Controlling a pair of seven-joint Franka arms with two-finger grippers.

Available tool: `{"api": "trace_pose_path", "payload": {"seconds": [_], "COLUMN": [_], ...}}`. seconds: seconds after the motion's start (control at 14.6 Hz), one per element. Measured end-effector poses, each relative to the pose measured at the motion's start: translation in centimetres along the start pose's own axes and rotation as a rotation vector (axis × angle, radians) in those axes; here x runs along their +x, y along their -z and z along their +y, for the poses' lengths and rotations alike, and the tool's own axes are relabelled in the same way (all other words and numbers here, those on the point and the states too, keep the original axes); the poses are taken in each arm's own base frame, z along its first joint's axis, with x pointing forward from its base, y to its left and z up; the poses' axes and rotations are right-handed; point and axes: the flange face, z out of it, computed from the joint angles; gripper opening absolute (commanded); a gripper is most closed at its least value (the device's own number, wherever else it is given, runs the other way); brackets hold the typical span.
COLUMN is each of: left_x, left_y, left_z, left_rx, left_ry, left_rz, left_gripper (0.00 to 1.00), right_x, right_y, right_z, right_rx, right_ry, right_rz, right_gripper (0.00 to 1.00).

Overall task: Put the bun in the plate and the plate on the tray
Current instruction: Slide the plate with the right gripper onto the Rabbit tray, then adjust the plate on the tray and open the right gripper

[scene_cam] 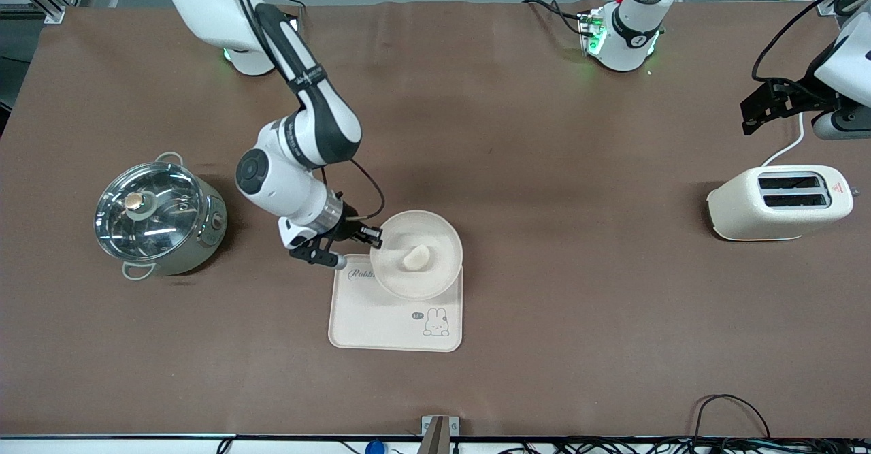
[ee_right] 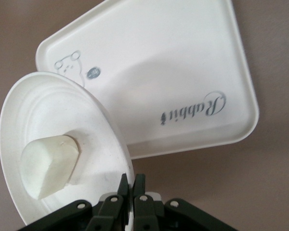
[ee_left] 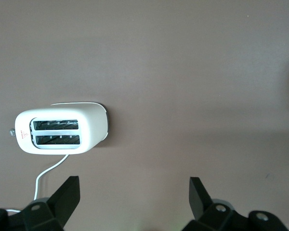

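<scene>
The cream-white bun (scene_cam: 416, 257) lies in the round plate (scene_cam: 435, 233). My right gripper (scene_cam: 373, 239) is shut on the plate's rim and holds the plate over the corner of the rectangular tray (scene_cam: 381, 321) with the "Rabbit" lettering. In the right wrist view the fingers (ee_right: 138, 184) pinch the plate's rim (ee_right: 116, 126), the bun (ee_right: 49, 164) sits in the plate, and the tray (ee_right: 173, 72) lies beneath. My left gripper (scene_cam: 755, 117) is open and empty, and waits above the table near the toaster, with nothing between its fingers (ee_left: 70, 195).
A white toaster (scene_cam: 780, 202) stands at the left arm's end of the table, seen also in the left wrist view (ee_left: 62, 131). A steel pot with a glass lid (scene_cam: 158, 217) stands at the right arm's end. Cables run along the table's front edge.
</scene>
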Motion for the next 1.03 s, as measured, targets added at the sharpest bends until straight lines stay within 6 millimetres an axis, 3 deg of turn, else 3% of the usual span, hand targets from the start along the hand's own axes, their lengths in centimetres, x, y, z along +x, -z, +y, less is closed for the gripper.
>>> {"api": "trace_pose_path", "payload": {"seconds": [0.55,1.03], "left_x": [0.1,0.1], "left_y": [-0.3,-0.3], "left_z": [0.1,0.3], "left_rx": [0.000,-0.018], "left_ry": [-0.002,-0.004], "left_rz": [-0.006,-0.007], "left_gripper": [1.00,1.00], "right_x": [7.4,7.8], "right_y": [-4.5,-6.8], "right_z": [4.5,4.5], "right_rx": [0.066,0.075], "right_ry": [-0.003,0.067], "right_rz": [-0.032,-0.049], "right_gripper": [0.00,0.00]}}
